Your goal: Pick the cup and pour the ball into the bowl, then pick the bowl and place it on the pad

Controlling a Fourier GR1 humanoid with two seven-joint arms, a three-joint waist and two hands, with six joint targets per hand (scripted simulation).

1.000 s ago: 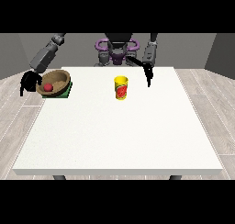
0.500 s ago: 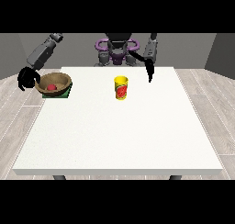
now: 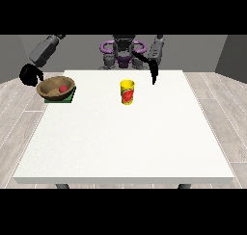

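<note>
- the white table (image 3: 125,142) fills most of the view, with the robot (image 3: 123,51) small at its far edge, arms reaching out over the far part of the top.
- the brown bowl (image 3: 56,88) sits at the far left corner of the table, resting on the green pad (image 3: 69,98), whose edge shows under the bowl's near and right sides.
- the red ball (image 3: 63,88) lies inside the bowl, a little right of its middle.
- the yellow cup (image 3: 127,92) with a red mark on its side stands upright on the table, near the middle of the far half, well apart from the bowl and to its right.
- the hand at the view's left (image 3: 30,75) hangs just beyond the bowl's far left rim, off the table's left edge; it looks curled in a loose hook shape, and whether it touches the rim cannot be told.
- nothing can be seen held in that hand.
- the hand at the view's right (image 3: 154,72) hangs above the far edge of the table, to the right of the cup and farther back, its fingers pointing straight down and holding nothing.
- the cup stands clear of both hands.
</note>
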